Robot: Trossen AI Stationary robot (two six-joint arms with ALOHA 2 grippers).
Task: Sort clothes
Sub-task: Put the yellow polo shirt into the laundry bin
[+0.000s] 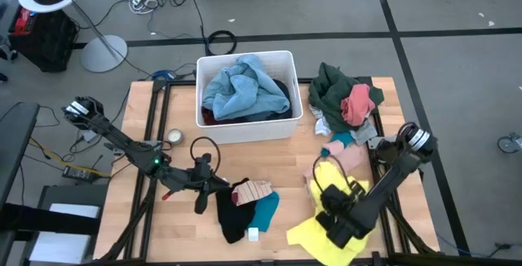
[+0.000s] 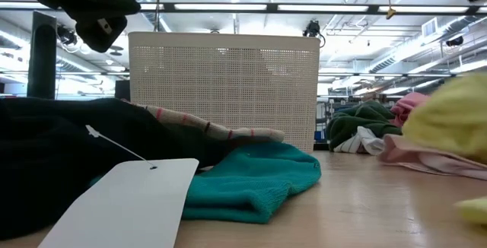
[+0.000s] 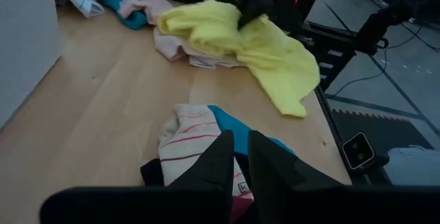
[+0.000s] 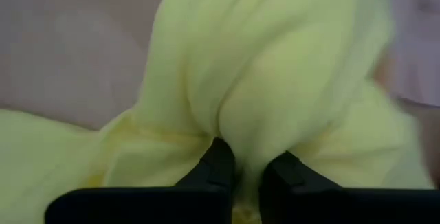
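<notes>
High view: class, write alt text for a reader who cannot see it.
Two arms work a table of clothes: the right gripper grips a yellow garment, the left gripper reaches a small dark pile. A white bin holds blue fabric.

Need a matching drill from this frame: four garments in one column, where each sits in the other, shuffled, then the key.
Garments:
1. light blue garment
2. yellow garment
3. dark green garment
4. teal garment

Places:
A. in the heap at the table's far right corner
B. inside the white bin
C. pinched in the right gripper, near edge of the table
D. flat on the table beside a striped piece, by the left gripper

Pairs: 1-B, 2-C, 3-A, 4-D
</notes>
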